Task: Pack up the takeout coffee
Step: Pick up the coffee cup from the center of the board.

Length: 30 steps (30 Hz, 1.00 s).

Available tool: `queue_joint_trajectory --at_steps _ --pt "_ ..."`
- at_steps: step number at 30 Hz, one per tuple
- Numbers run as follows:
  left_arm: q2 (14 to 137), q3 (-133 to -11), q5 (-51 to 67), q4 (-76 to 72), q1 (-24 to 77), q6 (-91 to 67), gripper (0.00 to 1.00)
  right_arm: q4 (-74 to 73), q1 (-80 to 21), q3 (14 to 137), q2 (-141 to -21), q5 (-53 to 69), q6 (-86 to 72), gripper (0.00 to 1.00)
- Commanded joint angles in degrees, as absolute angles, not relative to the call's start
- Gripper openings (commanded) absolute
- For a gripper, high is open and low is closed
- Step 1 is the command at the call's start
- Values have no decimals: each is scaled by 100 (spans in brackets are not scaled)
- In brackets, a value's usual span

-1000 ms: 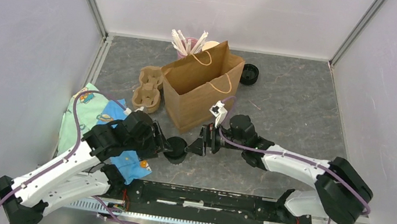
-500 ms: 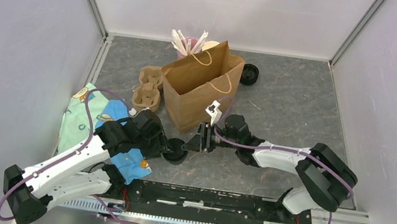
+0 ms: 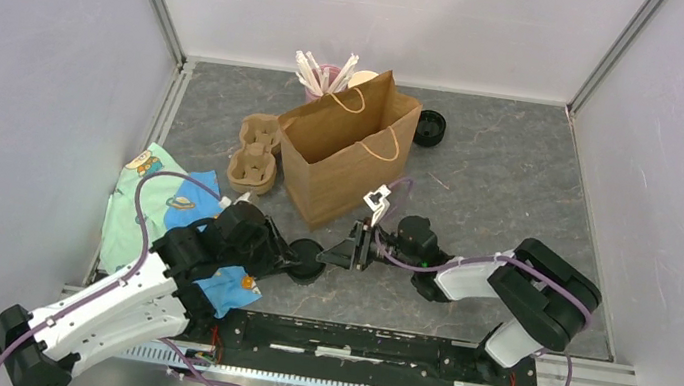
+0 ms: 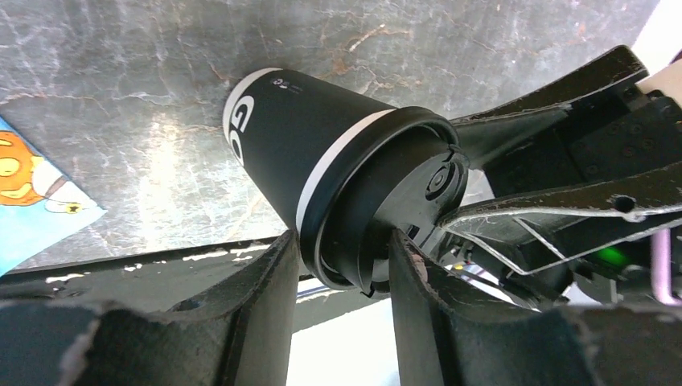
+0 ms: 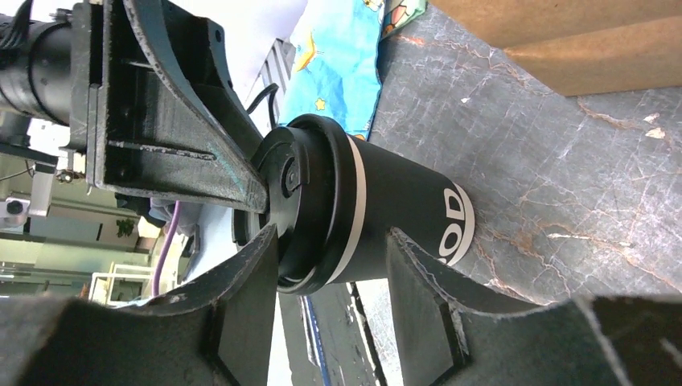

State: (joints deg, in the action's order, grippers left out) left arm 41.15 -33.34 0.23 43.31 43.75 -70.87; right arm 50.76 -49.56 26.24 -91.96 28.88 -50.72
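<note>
The takeout coffee (image 3: 307, 260), a black paper cup with a white band and a black lid, stands on the grey table just in front of the brown bag (image 3: 348, 159). My left gripper (image 3: 286, 260) reaches it from the left and my right gripper (image 3: 341, 254) from the right. In the left wrist view the left gripper (image 4: 346, 249) pinches the lid's edge of the cup (image 4: 297, 137), one finger outside the rim and one on the lid's top. The right gripper (image 5: 331, 241) holds the cup (image 5: 402, 201) likewise, one finger on the lid and one on the wall.
A cardboard cup carrier (image 3: 256, 153) lies left of the bag. A patterned blue-green cloth (image 3: 151, 196) lies under the left arm. Black lids (image 3: 431, 128) sit at the back right of the bag, with a pink holder of white sticks (image 3: 326, 75) behind it.
Both grippers' jaws have narrowed onto the cup's lid edge. The right arm's elbow has folded in toward the middle. The cup has stayed where it stood.
</note>
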Motion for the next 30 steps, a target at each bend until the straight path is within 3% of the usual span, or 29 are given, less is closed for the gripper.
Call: queue_joint_trajectory --at_steps 1,3,7,11,19,23,30 --pt "3995 -2734 -27 5117 4378 -7395 47 4386 -5020 1394 -9919 2462 -4417 47" --pt "3898 -2628 -26 5106 4378 -7476 46 4450 -5046 1279 -9971 2447 -4321 46" --pt "3910 -2562 211 4912 4378 -7465 45 3232 -5118 1924 -9335 2412 -3603 49" --pt "3996 -2778 148 4575 4377 -7369 45 1787 -5135 2990 -8723 2357 -3017 60" --pt "4328 -3127 18 4338 4377 -7229 47 -543 -5163 4615 -8710 2159 -2252 77" --pt "4277 -3347 -208 4367 4377 -7076 50 -1319 -5167 5106 -8399 1706 -1980 93" --pt "4294 -3888 -186 4484 4375 -6831 63 -2282 -5310 5265 -7895 970 -1681 97"
